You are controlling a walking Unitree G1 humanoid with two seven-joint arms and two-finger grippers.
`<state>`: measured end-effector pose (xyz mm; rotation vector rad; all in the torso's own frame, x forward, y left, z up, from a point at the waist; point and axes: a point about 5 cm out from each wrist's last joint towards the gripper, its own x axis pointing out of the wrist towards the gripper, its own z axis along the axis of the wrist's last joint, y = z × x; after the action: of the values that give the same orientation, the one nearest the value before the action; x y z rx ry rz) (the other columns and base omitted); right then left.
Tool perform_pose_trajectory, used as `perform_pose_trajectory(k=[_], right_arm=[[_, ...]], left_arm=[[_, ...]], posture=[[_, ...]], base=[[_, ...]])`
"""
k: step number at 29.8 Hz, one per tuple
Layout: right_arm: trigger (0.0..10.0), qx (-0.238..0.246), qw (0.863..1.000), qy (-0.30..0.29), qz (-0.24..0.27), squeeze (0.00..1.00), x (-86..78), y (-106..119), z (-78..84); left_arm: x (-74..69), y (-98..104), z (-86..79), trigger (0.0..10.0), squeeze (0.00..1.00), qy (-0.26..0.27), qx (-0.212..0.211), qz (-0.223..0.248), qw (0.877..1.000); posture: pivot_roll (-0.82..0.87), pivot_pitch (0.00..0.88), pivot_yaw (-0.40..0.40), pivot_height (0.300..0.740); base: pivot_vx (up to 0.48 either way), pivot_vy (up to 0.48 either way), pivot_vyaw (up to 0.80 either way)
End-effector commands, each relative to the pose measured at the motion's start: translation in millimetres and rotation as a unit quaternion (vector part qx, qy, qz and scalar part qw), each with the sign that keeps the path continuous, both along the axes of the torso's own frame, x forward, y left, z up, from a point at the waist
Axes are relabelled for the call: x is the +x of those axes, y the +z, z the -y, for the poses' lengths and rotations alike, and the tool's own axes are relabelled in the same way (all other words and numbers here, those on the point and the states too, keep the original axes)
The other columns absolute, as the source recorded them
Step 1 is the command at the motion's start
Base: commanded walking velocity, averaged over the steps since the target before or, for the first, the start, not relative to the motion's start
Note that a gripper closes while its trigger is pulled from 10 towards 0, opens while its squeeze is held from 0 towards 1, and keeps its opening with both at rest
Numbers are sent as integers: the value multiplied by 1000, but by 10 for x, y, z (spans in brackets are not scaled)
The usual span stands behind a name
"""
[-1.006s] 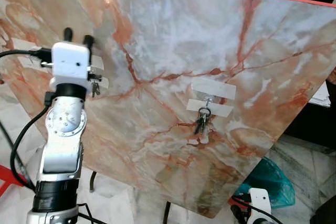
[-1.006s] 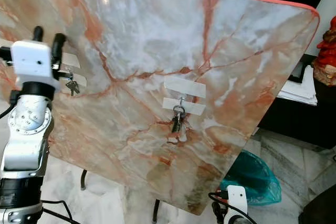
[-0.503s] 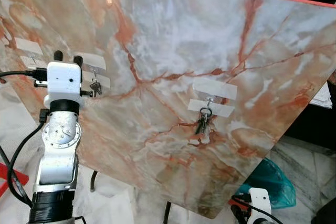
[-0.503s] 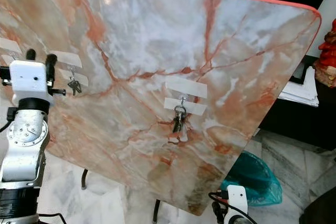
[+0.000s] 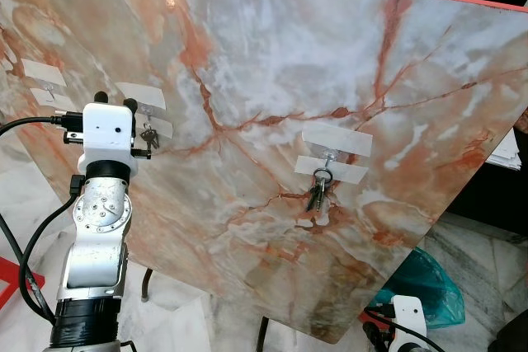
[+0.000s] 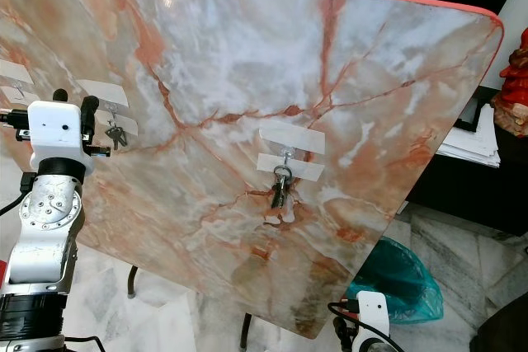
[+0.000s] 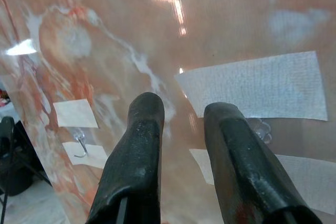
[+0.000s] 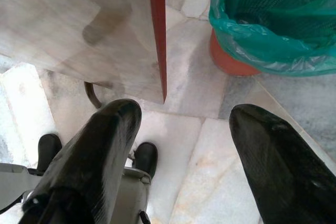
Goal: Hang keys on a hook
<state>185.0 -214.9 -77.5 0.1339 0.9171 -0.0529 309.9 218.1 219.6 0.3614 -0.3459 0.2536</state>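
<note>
Keys (image 5: 148,136) hung on taped hook (image 5: 146,112) of marble board (image 5: 272,63), left gripper (image 7: 181,124) lowered, fingers slightly apart and empty, right gripper (image 8: 184,129) low, spread wide.

Carrier: a marble-patterned board (image 5: 272,55), peach and white with rust-red veins, leaning tilted, with a red top edge.
Landmark: the middle hook (image 5: 327,157), held to the board by two strips of pale tape (image 5: 337,141).
On the middle hook: a bunch of keys (image 5: 318,191) hanging just below it, resting against the board.
Left of the middle hook, well apart: a second hook (image 5: 147,113) under two more tape strips, with a small key bunch (image 5: 148,138) hanging on it.
Further left, near the board's edge: a third taped hook (image 7: 80,142), bare.
Below the board: a pale marble floor (image 6: 445,319) with a green-lined bin (image 6: 396,282) standing on it.
</note>
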Motion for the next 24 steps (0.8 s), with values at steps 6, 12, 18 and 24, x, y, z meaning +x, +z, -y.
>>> perform_pose_trajectory(k=[6, 12, 18, 24], right_arm=[[10000, -4, 1000, -1, 0, 0, -12, 1, 31], [10000, -4, 1000, -1, 0, 0, -11, 2, 32], [10000, -5, 1000, -1, 0, 0, -10, 2, 33], [10000, -4, 1000, -1, 0, 0, -7, 4, 32]], left_arm=[[57, 79, -5, 10000, 0, 8, 4, 15, 1000], [116, 137, -1, 10000, 0, 6, 4, 24, 1000], [128, 136, -11, 10000, 0, 8, 5, 24, 1000], [147, 145, -22, 10000, 0, 10, 7, 25, 1000]], posture=[[51, 16, -68, 740], [49, 16, -68, 740], [49, 16, -68, 740], [48, 15, -68, 740]], base=[[0, 0, 0], [0, 0, 0], [0, 0, 0], [0, 0, 0]])
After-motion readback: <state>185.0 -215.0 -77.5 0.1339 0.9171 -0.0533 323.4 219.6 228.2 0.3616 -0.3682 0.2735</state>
